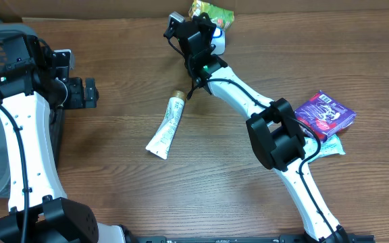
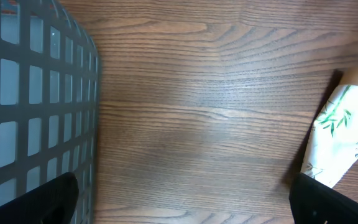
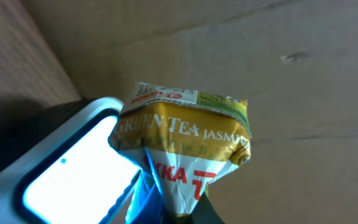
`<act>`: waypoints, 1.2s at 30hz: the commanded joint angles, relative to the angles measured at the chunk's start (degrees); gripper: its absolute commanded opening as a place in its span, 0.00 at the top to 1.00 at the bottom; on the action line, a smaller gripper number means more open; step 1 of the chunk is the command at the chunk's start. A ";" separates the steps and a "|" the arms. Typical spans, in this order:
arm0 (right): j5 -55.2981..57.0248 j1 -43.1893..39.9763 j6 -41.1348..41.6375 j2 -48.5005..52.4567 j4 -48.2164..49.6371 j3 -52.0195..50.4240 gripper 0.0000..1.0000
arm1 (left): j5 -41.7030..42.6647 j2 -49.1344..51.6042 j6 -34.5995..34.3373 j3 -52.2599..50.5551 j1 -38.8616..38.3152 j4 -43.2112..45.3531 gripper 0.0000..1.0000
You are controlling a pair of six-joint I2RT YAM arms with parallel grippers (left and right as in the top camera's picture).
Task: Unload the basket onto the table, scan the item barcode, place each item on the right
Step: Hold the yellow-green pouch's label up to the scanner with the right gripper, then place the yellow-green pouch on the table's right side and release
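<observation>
Pinching the green tea packet (image 3: 185, 149) by its crumpled lower end, your right gripper (image 1: 206, 28) held it just beside what looked like the scanner (image 3: 73, 168). So narrow a hold could have let the packet twist or slip off the reading window. It was glossy, creased, yellow and green, no barcode showing, while your left gripper (image 1: 90, 92) stood spread and empty, well apart from the scanner.

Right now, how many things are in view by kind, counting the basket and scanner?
tube: 1
packets: 3 (tea packet, purple packet, white packet under it)
scanner: 1
basket: 1
Total: 6
</observation>
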 commanded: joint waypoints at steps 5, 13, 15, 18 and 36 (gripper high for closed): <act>1.51 0.81 23.30 -17.51 -17.53 1.53 0.96 | 0.17 -0.61 1.49 -0.28 0.24 -0.02 0.00; -21.27 -2.21 74.05 -37.18 -55.69 1.53 0.96 | 0.17 -0.61 1.49 -0.28 0.26 -0.02 0.00; -26.99 -4.76 85.94 -39.60 -64.61 1.53 0.96 | 0.17 -0.61 1.49 -0.28 0.24 -0.02 0.01; -31.43 -9.27 100.02 -39.54 -78.14 0.92 0.96 | 0.17 -0.61 1.49 -0.28 0.24 -0.02 0.00; -31.30 -25.73 125.79 -37.09 -57.40 -41.92 0.96 | 0.17 -0.61 1.49 -0.28 0.24 -0.02 0.00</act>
